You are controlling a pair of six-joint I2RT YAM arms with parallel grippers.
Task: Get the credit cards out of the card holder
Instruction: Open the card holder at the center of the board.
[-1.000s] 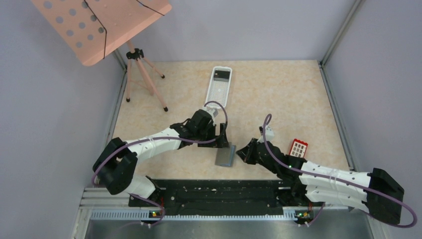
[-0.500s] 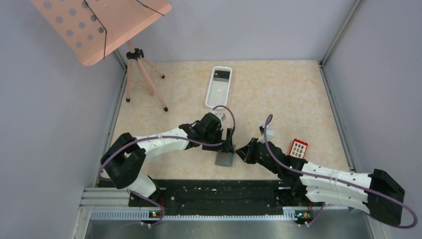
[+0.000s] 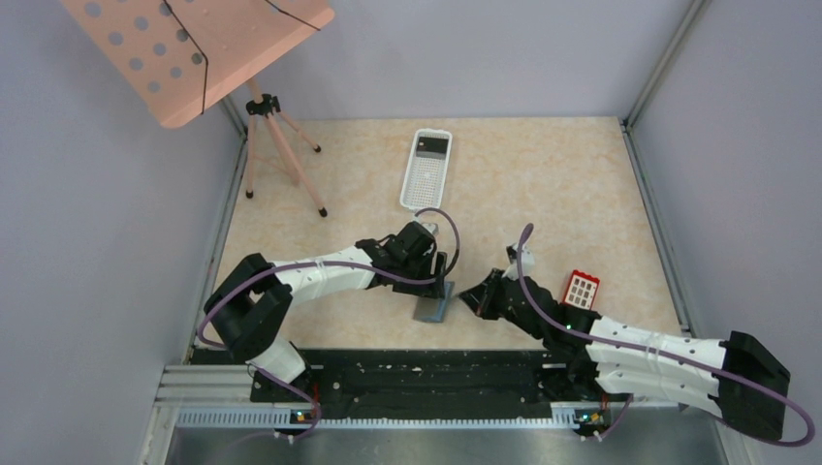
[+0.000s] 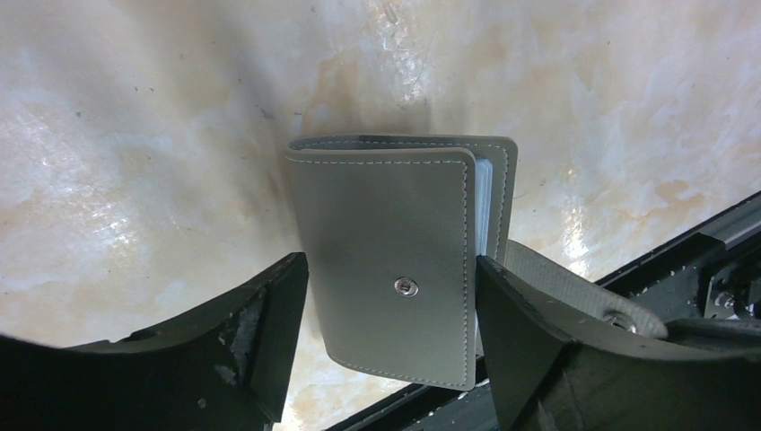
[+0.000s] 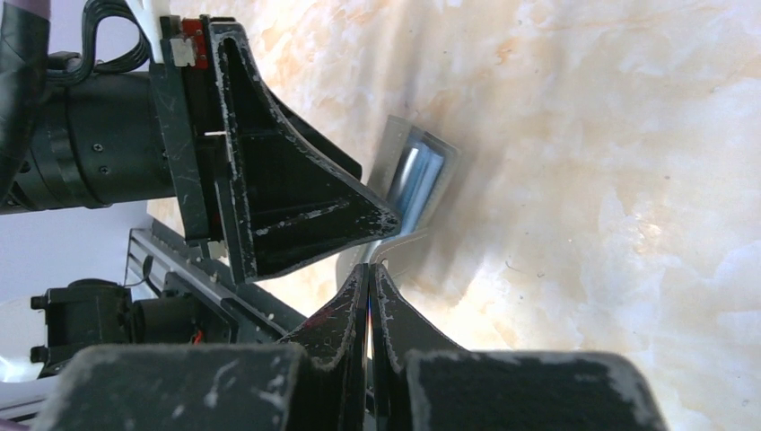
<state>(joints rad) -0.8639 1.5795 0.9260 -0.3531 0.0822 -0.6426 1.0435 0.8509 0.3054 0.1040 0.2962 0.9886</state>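
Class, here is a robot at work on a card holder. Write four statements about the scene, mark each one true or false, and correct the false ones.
1. The left gripper has the card holder folded shut between its jaws. True.
2. The red card lies inside the white basket. False: it lies on the table, beside the right arm.
3. The right gripper is wide open. False: its jaws are closed together, apparently on the holder's strap.
4. The white basket sits farther from the arm bases than the card holder. True.

Card holder (image 3: 433, 308) left of red card (image 3: 582, 289)
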